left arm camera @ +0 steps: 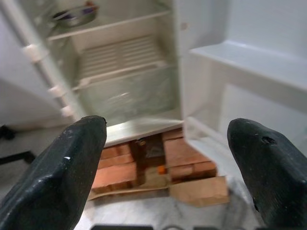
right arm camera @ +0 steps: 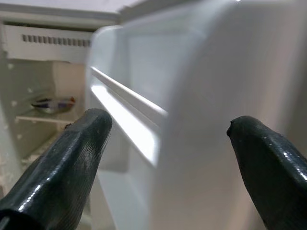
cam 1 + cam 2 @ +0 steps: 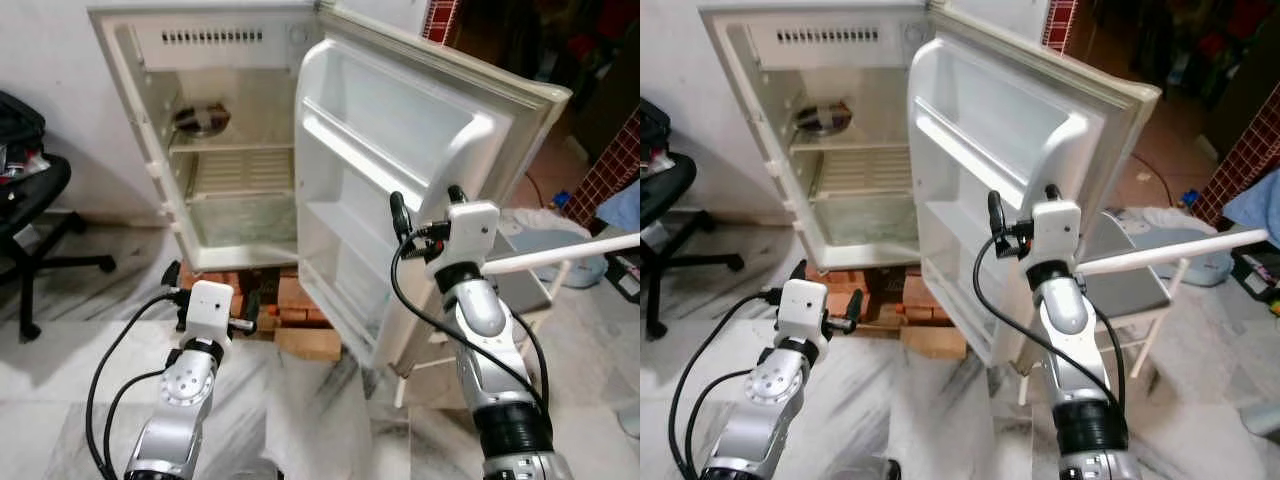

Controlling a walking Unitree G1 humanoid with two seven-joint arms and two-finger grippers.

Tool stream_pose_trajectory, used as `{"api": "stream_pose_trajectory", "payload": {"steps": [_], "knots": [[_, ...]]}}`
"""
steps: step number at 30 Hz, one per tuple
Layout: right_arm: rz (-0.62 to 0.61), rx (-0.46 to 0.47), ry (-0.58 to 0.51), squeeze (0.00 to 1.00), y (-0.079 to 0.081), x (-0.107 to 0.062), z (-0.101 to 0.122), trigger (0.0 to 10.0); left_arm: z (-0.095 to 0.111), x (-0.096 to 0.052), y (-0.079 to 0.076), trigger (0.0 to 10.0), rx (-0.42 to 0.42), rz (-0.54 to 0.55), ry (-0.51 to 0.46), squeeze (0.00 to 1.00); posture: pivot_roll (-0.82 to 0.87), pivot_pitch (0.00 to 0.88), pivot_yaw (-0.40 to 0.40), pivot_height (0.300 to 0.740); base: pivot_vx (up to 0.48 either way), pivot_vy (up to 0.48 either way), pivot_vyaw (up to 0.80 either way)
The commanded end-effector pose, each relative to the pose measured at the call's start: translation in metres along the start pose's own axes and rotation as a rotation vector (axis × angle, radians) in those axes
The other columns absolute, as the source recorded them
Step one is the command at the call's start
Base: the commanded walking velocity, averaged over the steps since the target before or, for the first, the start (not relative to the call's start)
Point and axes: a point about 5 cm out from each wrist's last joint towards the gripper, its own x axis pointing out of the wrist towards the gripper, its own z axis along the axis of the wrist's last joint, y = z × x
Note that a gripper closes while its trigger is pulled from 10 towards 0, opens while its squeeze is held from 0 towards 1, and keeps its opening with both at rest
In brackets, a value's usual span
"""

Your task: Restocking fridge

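A small white fridge (image 3: 235, 190) stands open on bricks, its door (image 3: 400, 130) swung out to the right with bare door shelves. On the top inner shelf rests a metal bowl (image 3: 203, 118), which the left wrist view also catches as a bowl (image 1: 72, 15). My left gripper (image 3: 211, 285) is open and held low in front of the fridge's base, nothing between its fingers (image 1: 72, 163). My right gripper (image 3: 427, 200) is raised and open, close to the door's outer edge, and the door's rim lies between its fingers (image 2: 72, 158) in the right wrist view.
Red bricks (image 3: 290, 300) and a wooden block (image 3: 308, 343) lie under the fridge. A black office chair (image 3: 25, 200) is at the left. A white-framed chair (image 3: 530, 290) and a white rod (image 3: 570, 252) stand to the right behind the door. The floor is marble.
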Motion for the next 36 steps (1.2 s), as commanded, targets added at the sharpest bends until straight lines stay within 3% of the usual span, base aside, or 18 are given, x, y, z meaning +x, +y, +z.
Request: {"api": "stream_pose_trajectory", "payload": {"steps": [1, 4, 8, 10, 12, 14, 15, 21, 27, 30, 36], "knots": [[0.023, 0.021, 0.018, 0.0, -0.002, -0.007, -0.001, 10.0, 0.004, 0.0, -0.003, 10.0, 0.001, -0.008, -0.01, 0.0, 0.08, 0.0, -0.021, 0.74, 0.0, -0.45, 0.0], [0.178, 0.108, 0.086, 0.0, 0.012, -0.024, -0.011, 10.0, 0.003, -0.001, -0.003, 10.0, 0.002, -0.008, -0.008, 0.0, 0.08, 0.0, -0.023, 0.74, 0.0, -0.46, 0.0], [0.342, 0.153, 0.182, 0.0, 0.021, -0.047, -0.023, 10.0, 0.002, -0.003, -0.002, 10.0, 0.004, -0.008, -0.006, 0.0, 0.08, 0.0, -0.023, 0.74, 0.0, -0.465, 0.0], [0.4, 0.134, 0.25, 0.0, 0.019, -0.06, -0.032, 10.0, 0.003, -0.003, -0.002, 10.0, -0.007, -0.006, -0.013, 0.0, 0.08, 0.0, -0.021, 0.74, 0.0, -0.234, 0.0], [0.394, 0.104, 0.262, 0.0, 0.014, -0.062, -0.035, 10.0, 0.003, -0.003, -0.001, 10.0, -0.016, -0.002, -0.017, 0.0, 0.07, 0.0, -0.019, 0.74, 0.0, 0.0, 0.0], [0.333, 0.081, 0.229, 0.0, 0.006, -0.052, -0.032, 10.0, 0.002, -0.003, 0.001, 10.0, -0.011, 0.021, -0.004, 0.0, 0.07, 0.0, -0.016, 0.74, 0.0, 0.0, 0.0], [0.257, 0.053, 0.188, 0.0, -0.001, -0.038, -0.027, 10.0, 0.0, -0.002, 0.004, 10.0, -0.011, 0.05, 0.019, 0.0, 0.08, 0.0, -0.013, 0.74, 0.0, 0.0, 0.0], [0.171, 0.037, 0.102, 0.0, -0.006, -0.008, -0.01, 10.0, -0.004, -0.003, 0.009, 10.0, -0.067, 0.102, 0.049, 0.0, 0.09, 0.0, -0.01, 0.74, 0.0, 0.0, 0.0], [0.114, 0.032, 0.004, 0.0, 0.001, 0.023, 0.014, 10.0, -0.014, -0.003, 0.009, 10.0, -0.089, 0.082, 0.146, 0.0, 0.11, 0.0, -0.013, 0.74, 0.0, 0.0, 0.66], [0.107, 0.033, -0.019, 0.0, 0.005, 0.029, 0.019, 10.0, -0.019, -0.004, 0.006, 10.0, -0.109, 0.055, 0.186, 0.0, 0.11, 0.0, -0.014, 0.74, 0.0, 0.0, 0.17], [0.08, 0.105, -0.068, 0.0, 0.015, 0.052, 0.032, 10.0, -0.028, -0.004, -0.003, 10.0, -0.074, -0.018, 0.264, 0.0, 0.11, 0.0, -0.01, 0.74, 0.0, 0.0, 0.0]]}}
